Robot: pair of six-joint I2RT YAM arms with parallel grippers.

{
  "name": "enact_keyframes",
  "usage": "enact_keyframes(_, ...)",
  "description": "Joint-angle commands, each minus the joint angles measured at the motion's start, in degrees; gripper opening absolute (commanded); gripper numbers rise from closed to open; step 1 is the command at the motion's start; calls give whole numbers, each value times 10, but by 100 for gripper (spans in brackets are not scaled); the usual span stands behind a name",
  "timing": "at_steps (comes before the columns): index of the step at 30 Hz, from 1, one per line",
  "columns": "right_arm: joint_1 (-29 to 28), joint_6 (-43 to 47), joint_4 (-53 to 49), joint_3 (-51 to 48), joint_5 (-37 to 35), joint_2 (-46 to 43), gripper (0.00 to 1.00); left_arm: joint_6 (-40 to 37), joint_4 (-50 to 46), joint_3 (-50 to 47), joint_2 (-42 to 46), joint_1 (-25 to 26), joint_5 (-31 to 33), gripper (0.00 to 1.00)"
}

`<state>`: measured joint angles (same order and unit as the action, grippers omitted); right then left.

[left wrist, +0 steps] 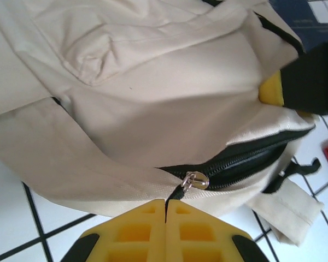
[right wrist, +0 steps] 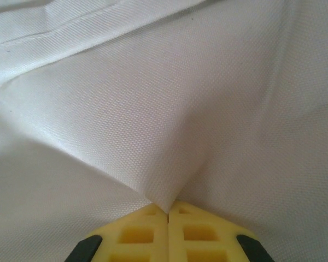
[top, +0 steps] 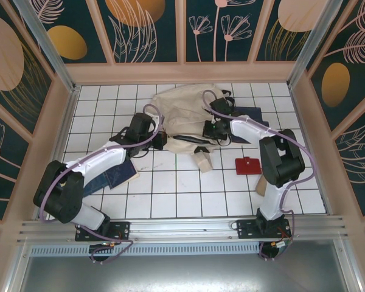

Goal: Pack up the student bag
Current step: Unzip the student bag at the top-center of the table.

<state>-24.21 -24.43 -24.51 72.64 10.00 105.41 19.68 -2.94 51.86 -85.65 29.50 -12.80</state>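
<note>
The student bag [top: 182, 112] is a large cream canvas backpack lying at the back middle of the table. My left gripper [left wrist: 165, 203] sits at its near left edge, shut on the black zipper pull [left wrist: 181, 192] that hangs from the silver slider [left wrist: 197, 180]. To the right of the slider the dark zipper [left wrist: 246, 158] gapes partly open. My right gripper [right wrist: 168, 206] is shut on a pinched fold of the bag's cloth [right wrist: 169, 164] on the right side. From above, the left gripper [top: 161, 139] and the right gripper [top: 214, 129] both rest against the bag.
A navy book [top: 118, 176] lies under my left arm, and another navy book [top: 255, 115] lies beside the bag at the right. A small red item [top: 248, 165] lies on the tiles at the right. The bag's beige loop [top: 204, 159] sticks out toward the front.
</note>
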Motion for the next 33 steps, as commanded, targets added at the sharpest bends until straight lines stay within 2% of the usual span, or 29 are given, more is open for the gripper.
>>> enact_keyframes(1, 25, 46, -45, 0, 5, -39, 35, -20, -2, -12, 29, -22, -28, 0)
enact_keyframes(2, 18, 46, -50, 4, 2, -47, 49, -24, -6, -10, 27, -22, -49, 0)
enact_keyframes(3, 6, 47, -53, 8, -9, -57, 56, -25, -8, -8, 23, -23, -68, 0)
enact_keyframes(5, -15, 46, -56, 14, -31, -76, 59, -25, -8, -6, 14, -22, -95, 0)
enact_keyframes(7, -30, 26, -50, 11, -42, -102, 59, -24, -5, -3, 4, -22, -116, 0)
enact_keyframes(12, -61, -39, 22, -51, 18, -176, 54, -28, -7, 18, -34, -12, -146, 0)
enact_keyframes(16, -83, 25, 31, -58, 81, -165, 53, -25, -19, 35, -60, 0, -131, 0)
enact_keyframes(19, -83, 54, 39, -53, 88, -142, 53, -5, -8, 56, -57, 0, -134, 0)
enact_keyframes(23, -88, 84, 47, -42, 83, -110, 51, 7, -17, 48, -33, -1, -70, 0)
enact_keyframes(27, -99, 78, 122, -91, 142, -145, 46, -8, -52, 58, -34, -1, -79, 0)
enact_keyframes(31, -122, 32, 179, -142, 135, -173, 43, -19, -66, 71, -33, -1, -68, 0)
enact_keyframes(33, -135, 20, 184, -149, 99, -165, 42, -21, -63, 80, -35, -1, -69, 0)
